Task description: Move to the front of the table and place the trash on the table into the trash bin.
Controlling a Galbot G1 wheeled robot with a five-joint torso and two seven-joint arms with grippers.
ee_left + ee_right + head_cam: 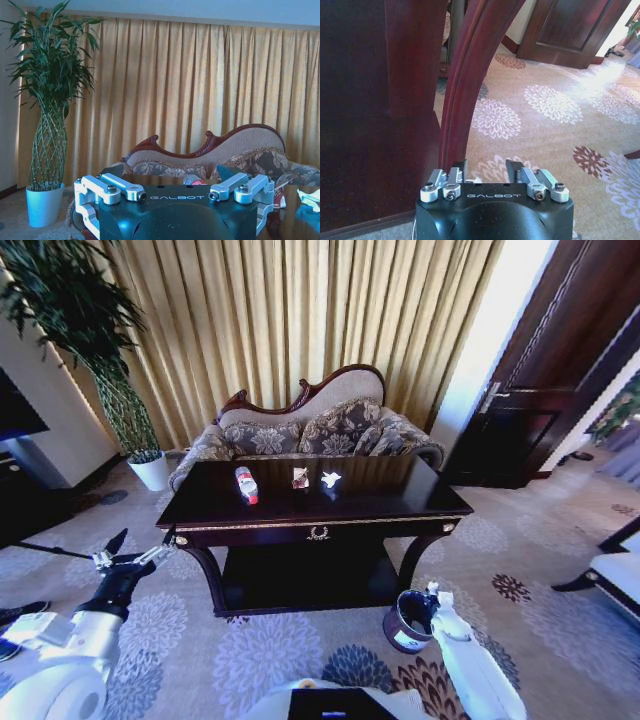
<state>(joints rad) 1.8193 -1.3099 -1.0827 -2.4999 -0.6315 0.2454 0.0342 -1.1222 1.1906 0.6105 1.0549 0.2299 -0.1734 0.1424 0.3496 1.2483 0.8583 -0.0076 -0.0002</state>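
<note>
The dark-brown table (400, 502) stands ahead of me, in front of a sofa. On its top lie the trash items: a clear bottle (245, 484) with a red label, a small brownish wrapper (300, 477) and crumpled white paper (330, 479). The round dark trash bin (406, 624) sits on the carpet by the table's front right leg. My left gripper (142, 541) hangs open at the table's front left corner, well above the top; its wrist view (170, 172) looks across the tabletop toward the bottle (195, 181) and paper (310, 197). My right gripper (432, 591) is just above the bin, open (487, 167) and empty, facing the curved table leg (470, 75).
A tall plant in a white pot (152, 471) stands at the back left, beside a dark cabinet (20, 480). A patterned sofa (310, 430) and gold curtains lie behind the table. A dark door (540, 370) is at the right, and a white bench (620, 570) at the right edge.
</note>
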